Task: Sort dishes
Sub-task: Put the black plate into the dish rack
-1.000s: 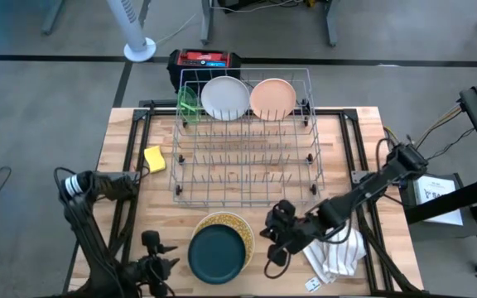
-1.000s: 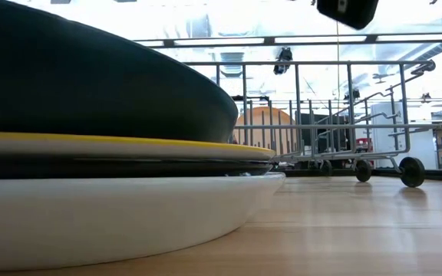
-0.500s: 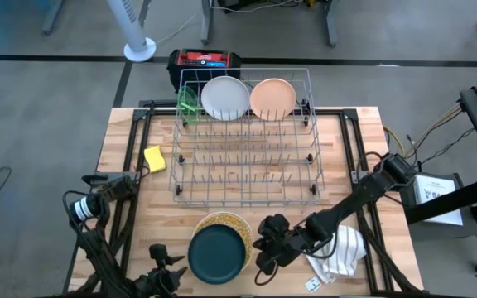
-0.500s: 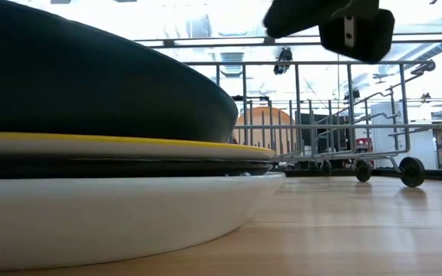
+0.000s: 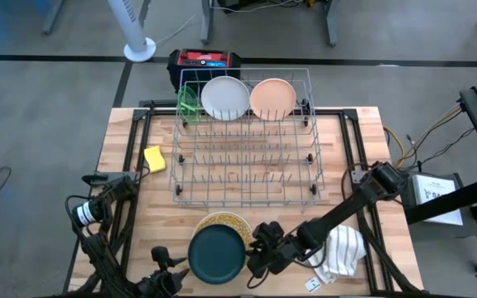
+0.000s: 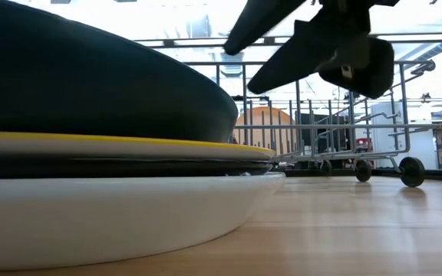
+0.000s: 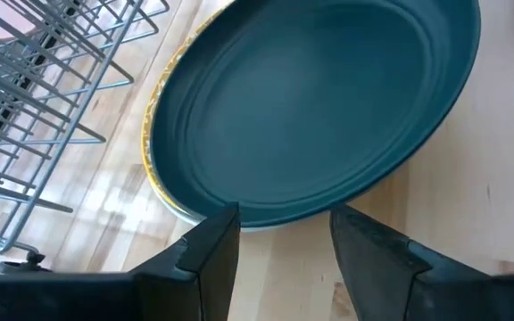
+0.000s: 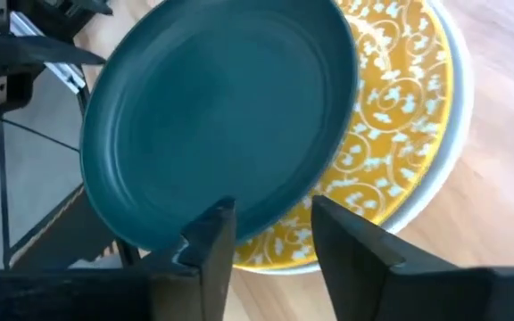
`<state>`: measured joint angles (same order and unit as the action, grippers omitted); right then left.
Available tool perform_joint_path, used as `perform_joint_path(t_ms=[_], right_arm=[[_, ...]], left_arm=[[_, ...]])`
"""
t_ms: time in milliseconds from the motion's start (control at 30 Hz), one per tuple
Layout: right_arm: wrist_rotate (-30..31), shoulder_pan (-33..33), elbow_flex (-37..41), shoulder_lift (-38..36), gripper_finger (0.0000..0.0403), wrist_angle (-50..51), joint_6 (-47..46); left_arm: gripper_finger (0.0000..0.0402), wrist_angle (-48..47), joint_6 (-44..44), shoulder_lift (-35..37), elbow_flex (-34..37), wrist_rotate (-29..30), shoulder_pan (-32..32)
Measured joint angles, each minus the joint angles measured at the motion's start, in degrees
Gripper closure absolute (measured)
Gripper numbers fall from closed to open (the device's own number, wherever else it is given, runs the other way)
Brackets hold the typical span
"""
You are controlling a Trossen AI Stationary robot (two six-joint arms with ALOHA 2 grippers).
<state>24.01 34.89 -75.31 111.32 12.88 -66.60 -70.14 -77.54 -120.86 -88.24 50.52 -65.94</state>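
Table (image 5: 131, 149): wooden slats on a dark frame, being viewed from above.
Rack (image 5: 245, 161): a wire dish rack being supported at the table's middle, reaching to its far edge.
Sponge (image 5: 155, 158): yellow, being kept on the table just beside the rack's left side.
Cloth (image 5: 342, 252): white with dark stripes, being left crumpled near the table's front right corner.
Box (image 5: 205, 60): black and red, being seen on the floor behind the rack.
Fan (image 5: 136, 33): white, being seen on the floor beyond the table's far left.
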Motion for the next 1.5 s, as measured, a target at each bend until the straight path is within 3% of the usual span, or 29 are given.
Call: perform_joint_path(t_ms=[267,833,1500], right_arm=[[0.11,-0.36,-3.32,4.24,0.0224,0.08,-0.10],[1.29,-1.31,-3.41,5.91,0.0222,1.66,-2.11],[1.64,-2.33,-3.39,6.72,0.0258,1.20,-1.86]], left_arm=[[0.0235,1.30,0.02,0.00,0.19,0.70,0.22],[0.0235,2.83,0.05,0.00,0.51,3.60,0.73],[0.0235,4.68,0.07,0.00,1.36,5.96,0.79]])
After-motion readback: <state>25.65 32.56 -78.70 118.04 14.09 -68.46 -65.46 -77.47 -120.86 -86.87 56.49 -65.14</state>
